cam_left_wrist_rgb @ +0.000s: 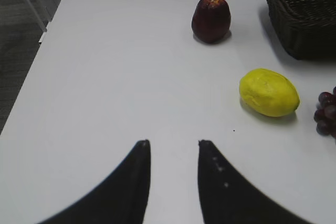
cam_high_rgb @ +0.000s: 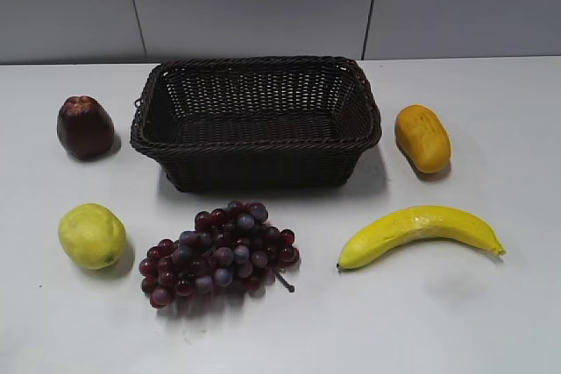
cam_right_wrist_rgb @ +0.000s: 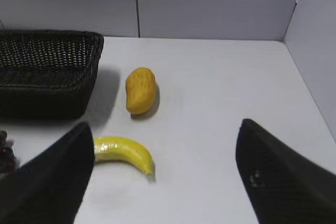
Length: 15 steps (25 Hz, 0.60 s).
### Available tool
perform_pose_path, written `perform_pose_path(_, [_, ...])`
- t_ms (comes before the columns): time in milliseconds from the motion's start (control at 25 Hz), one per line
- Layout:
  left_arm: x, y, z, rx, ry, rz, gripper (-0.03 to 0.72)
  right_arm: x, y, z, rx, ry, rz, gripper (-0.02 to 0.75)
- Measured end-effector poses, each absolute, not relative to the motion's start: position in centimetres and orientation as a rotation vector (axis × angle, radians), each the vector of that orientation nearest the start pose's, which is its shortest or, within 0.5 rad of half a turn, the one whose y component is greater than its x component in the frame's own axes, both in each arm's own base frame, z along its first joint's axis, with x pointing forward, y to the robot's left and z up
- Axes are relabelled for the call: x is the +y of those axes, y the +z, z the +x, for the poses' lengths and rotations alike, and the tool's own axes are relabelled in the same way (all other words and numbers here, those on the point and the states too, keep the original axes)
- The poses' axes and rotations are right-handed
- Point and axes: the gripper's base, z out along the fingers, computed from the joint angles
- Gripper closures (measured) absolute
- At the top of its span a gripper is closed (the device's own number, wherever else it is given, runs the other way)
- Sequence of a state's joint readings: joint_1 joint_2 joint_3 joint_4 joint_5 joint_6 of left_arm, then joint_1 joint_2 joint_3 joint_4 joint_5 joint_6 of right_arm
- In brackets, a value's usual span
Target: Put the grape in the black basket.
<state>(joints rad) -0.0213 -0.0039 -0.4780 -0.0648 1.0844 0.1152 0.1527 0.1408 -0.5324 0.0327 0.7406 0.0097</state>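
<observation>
The grape (cam_high_rgb: 219, 254), a bunch of dark red-purple grapes with a thin stem, lies on the white table just in front of the black basket (cam_high_rgb: 256, 120). Its edge shows at the right border of the left wrist view (cam_left_wrist_rgb: 326, 114) and at the left border of the right wrist view (cam_right_wrist_rgb: 6, 153). The basket, dark woven wicker, stands empty at the table's middle back; it also shows in the left wrist view (cam_left_wrist_rgb: 304, 9) and the right wrist view (cam_right_wrist_rgb: 47, 72). My left gripper (cam_left_wrist_rgb: 173, 142) is open and empty over bare table. My right gripper (cam_right_wrist_rgb: 165, 124) is wide open and empty. Neither gripper shows in the exterior view.
A dark red fruit (cam_high_rgb: 85, 127) sits left of the basket. A yellow-green lemon (cam_high_rgb: 91, 236) lies left of the grape. A banana (cam_high_rgb: 419, 231) lies at the front right. An orange-yellow mango (cam_high_rgb: 422, 137) lies right of the basket. Grey walls stand behind and at the right.
</observation>
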Motion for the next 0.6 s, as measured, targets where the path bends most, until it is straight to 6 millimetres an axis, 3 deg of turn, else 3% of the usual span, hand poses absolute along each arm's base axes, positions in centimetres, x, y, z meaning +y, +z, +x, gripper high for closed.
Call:
perform_pose_path(240, [-0.5, 26.9, -0.4, 2.079, -0.021, 0.145, 0.458, 2.0, 31.6, 8.1, 1.892, 0.222, -0.141, 0.076])
perform_pose_path(600, [-0.5, 26.9, -0.4, 2.079, -0.021, 0.145, 0.457, 5.3, 29.3, 16.8, 2.211, 0.441, -0.283, 0.083])
